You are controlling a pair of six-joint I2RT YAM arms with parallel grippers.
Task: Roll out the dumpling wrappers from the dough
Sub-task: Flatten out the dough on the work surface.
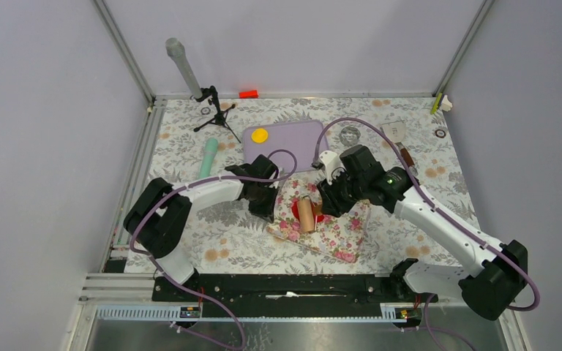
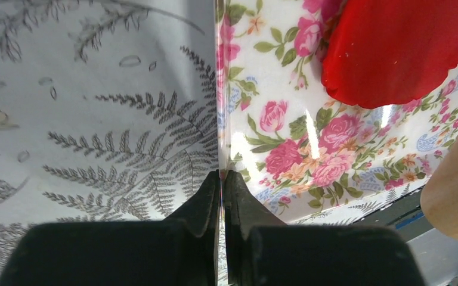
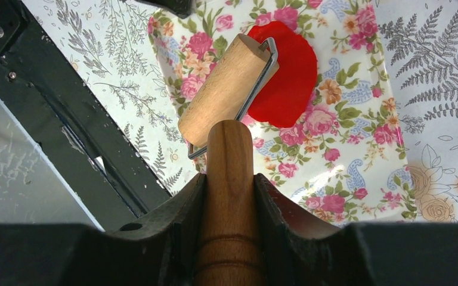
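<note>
The dough is a flat red sheet point(image 3: 289, 74) lying on a floral mat point(image 3: 358, 137); it also shows in the left wrist view point(image 2: 393, 47) and partly in the top view point(image 1: 293, 203). My right gripper point(image 3: 229, 179) is shut on the wooden handle of a small roller point(image 3: 223, 89), whose drum is in the air above the dough. My left gripper point(image 2: 222, 176) is shut on the mat's left edge point(image 2: 220, 107). In the top view both grippers point(image 1: 267, 201) point(image 1: 329, 199) flank the roller point(image 1: 306, 214). A yellow round wrapper point(image 1: 260, 135) lies on the lilac board point(image 1: 293, 142).
A mint-green tool point(image 1: 208, 157) lies left of the board. A small black tripod point(image 1: 216, 110) and a grey tube point(image 1: 183, 66) stand at the back left. A red-orange block point(image 1: 248, 93) sits at the back edge. A spatula point(image 1: 396, 139) lies at the back right.
</note>
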